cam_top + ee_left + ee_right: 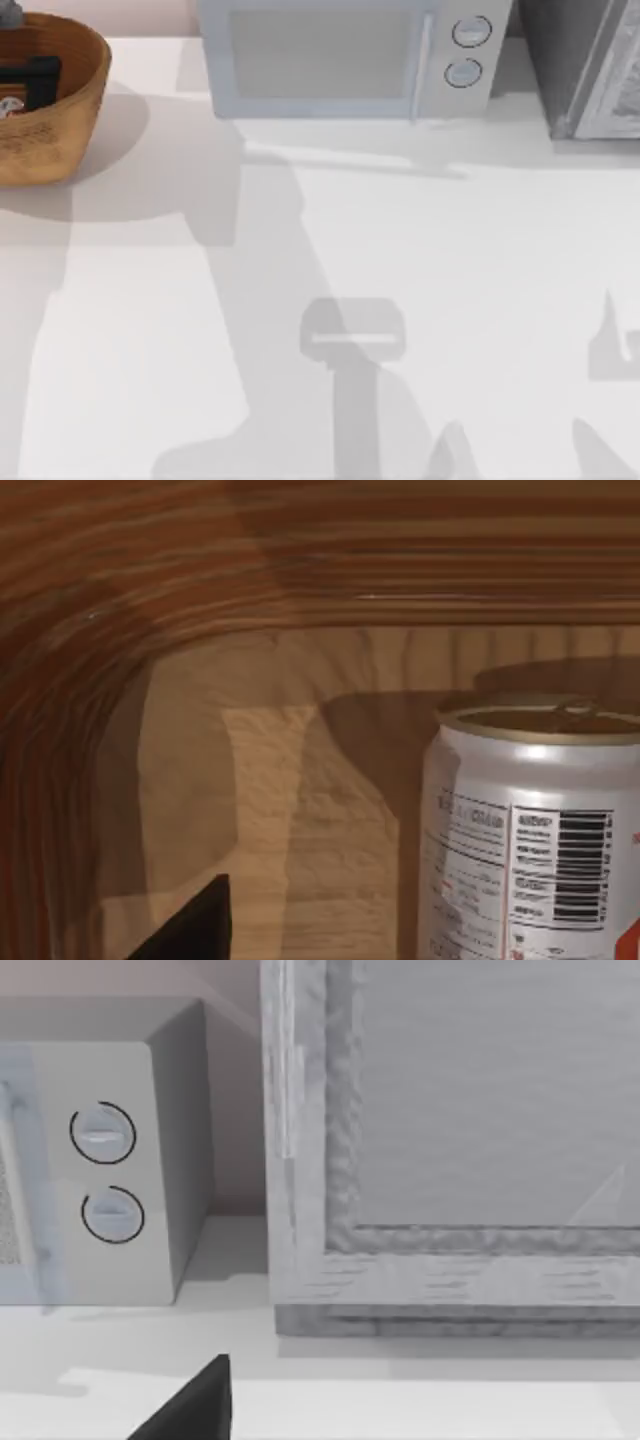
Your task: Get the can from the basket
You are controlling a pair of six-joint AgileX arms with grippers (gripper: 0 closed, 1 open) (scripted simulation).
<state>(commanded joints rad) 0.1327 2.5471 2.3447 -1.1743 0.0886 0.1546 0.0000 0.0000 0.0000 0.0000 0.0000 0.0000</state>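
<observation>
top view has the basket (pixel 70 110) at the far left corner of the table (pixel 400 260), cut off by the left edge, with its tan outer wall facing the middle of the table. inside it sits a dark block, my left gripper (pixel 30 78), lowered into the basket, and just beside that, at the frame's edge, a small pale bit that may be the can, though i cannot be sure of it from up here. left wrist view puts me down among the ribbed orange-brown walls (pixel 200 570), looking across the basket floor. the can (pixel 530 830) stands upright on that floor, close in front of my left wrist camera and off to one side of it, silver with a barcode panel, a sliver of red label, and its pale gold top showing. one dark fingertip (pixel 190 925) of mine pokes into view, apart from the can and not touching it; whether my left fingers are spread or closed i cannot tell.

right wrist view looks at a microwave (pixel 110 1170) and a grey cabinet (pixel 450 1160) at the back of the table, with one dark fingertip (pixel 190 1405) at the edge; i cannot tell that gripper's state either.
</observation>
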